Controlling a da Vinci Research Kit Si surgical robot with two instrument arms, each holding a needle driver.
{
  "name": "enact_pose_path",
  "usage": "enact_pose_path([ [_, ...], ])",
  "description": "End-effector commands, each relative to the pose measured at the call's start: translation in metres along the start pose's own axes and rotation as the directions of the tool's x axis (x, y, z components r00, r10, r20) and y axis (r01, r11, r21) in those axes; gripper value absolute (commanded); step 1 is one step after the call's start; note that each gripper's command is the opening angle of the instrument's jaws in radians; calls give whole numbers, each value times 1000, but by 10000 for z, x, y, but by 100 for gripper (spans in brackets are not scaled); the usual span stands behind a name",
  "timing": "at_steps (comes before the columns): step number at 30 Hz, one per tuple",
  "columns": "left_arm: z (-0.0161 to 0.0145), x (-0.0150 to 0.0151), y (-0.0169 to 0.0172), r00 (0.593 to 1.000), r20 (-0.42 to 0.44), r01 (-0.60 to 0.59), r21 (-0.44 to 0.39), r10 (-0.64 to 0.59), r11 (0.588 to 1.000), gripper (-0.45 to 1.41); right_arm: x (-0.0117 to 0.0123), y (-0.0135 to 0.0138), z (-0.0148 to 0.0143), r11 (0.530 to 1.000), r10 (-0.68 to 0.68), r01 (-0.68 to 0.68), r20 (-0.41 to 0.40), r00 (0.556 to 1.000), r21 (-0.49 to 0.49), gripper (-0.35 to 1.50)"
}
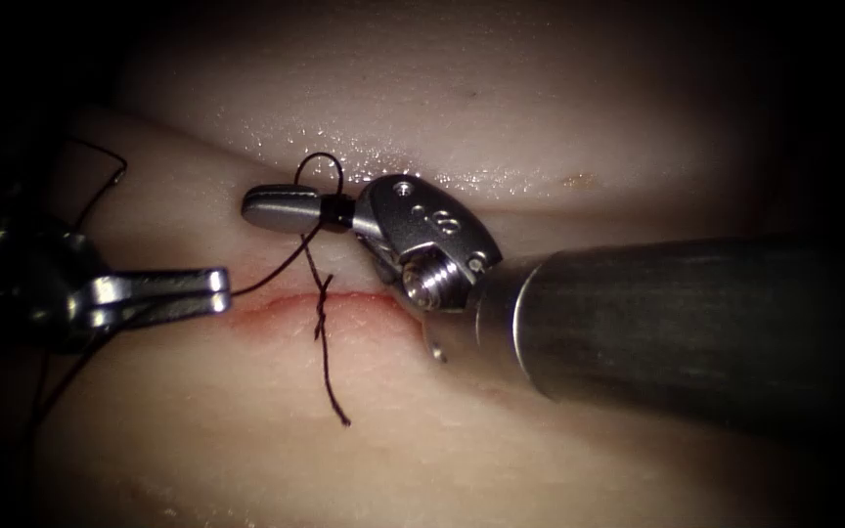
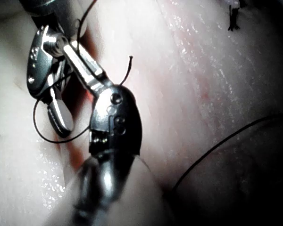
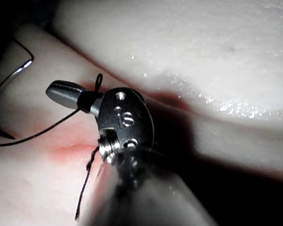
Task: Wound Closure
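Observation:
The tissue [image 1: 559, 117] has a reddish cut [image 1: 271, 305] running across it. My right tool [image 1: 252, 206] lies just above the cut, jaws shut and pointing left, with dark thread [image 1: 336, 210] wound around them and a small loop [image 1: 320, 161] standing above. From that wrap a strand runs down-left to my left tool [image 1: 223, 290], which is shut on the thread at the cut's left end. A twisted thread tail [image 1: 330, 376] hangs down across the cut. The right wrist view shows the right tool [image 3: 53, 88] and the wrap [image 3: 87, 99]. The left wrist view shows the left tool [image 2: 68, 47].
More slack thread [image 1: 100, 166] trails over the tissue at the far left, behind the left tool. The right tool's thick shaft [image 1: 677, 323] covers the tissue to the right of the cut. A raised fold of tissue [image 1: 462, 181] lies just beyond the tools.

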State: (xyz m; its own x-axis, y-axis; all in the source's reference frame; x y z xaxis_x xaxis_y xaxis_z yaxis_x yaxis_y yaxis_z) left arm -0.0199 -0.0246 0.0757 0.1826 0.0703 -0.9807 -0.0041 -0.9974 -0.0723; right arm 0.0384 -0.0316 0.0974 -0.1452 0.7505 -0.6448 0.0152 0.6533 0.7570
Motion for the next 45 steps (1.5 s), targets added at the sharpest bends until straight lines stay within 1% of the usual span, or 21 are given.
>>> enact_pose_path([
  [1,4,-10,4,1000,-3,14,-7,-14,1000,-45,0,5,13,1000,12,-12,-27,1000,24,-35],
  [2,3,-11,5,1000,-5,24,-9,-24,1000,-45,2,6,14,999,15,-14,-39,999,36,-35],
  [3,0,-15,4,999,10,40,2,-40,999,-45,6,8,14,998,28,-25,-65,997,60,-35],
  [4,-3,-17,3,998,23,57,13,-57,998,-45,9,8,13,997,33,-28,-74,997,74,-35],
  [7,-15,-28,-1,991,83,97,73,-103,993,-45,16,5,9,993,47,-38,-78,996,116,-35],
  [8,-21,-36,-4,984,127,111,105,-124,988,-45,19,1,8,990,54,-43,-85,995,136,-35],
  [11,-26,-48,-4,969,189,132,148,-159,980,-45,22,-5,8,985,64,-49,-90,994,165,-35],
  [14,-29,-60,-4,959,224,137,169,-174,976,-45,24,-12,8,979,73,-54,-87,994,197,-35],
  [15,-31,-68,-3,951,248,144,176,-185,974,-45,26,-16,7,976,79,-59,-85,993,210,-35],
  [21,-37,-93,-10,937,291,140,197,-194,970,-45,29,-20,-2,974,94,-77,-72,993,214,-35],
  [24,-41,-98,-15,935,294,143,197,-198,970,-45,30,-21,-7,973,106,-90,-65,992,214,-35],
  [29,-39,-103,-22,937,289,145,192,-197,971,-45,28,-25,-7,949,23,-27,16,1000,315,-35],
  [32,-33,-105,-24,940,279,149,183,-196,972,-45,26,-28,-5,919,-32,0,75,997,394,-35],
  [34,-29,-106,-25,942,273,152,171,-195,973,-45,26,-30,-3,891,-76,15,115,990,454,-35],
  [36,-23,-108,-28,943,268,156,161,-195,975,-45,24,-36,2,844,-139,32,162,977,535,-35],
  [39,-20,-109,-29,944,266,158,154,-195,975,-45,24,-40,5,789,-205,41,199,958,613,-35],
  [40,-19,-109,-30,945,263,160,152,-195,975,-45,23,-41,6,756,-240,39,221,945,653,-35],
  [45,-22,-108,-29,945,263,160,148,-195,976,-45,21,-43,6,680,-313,24,261,913,732,-35],
])
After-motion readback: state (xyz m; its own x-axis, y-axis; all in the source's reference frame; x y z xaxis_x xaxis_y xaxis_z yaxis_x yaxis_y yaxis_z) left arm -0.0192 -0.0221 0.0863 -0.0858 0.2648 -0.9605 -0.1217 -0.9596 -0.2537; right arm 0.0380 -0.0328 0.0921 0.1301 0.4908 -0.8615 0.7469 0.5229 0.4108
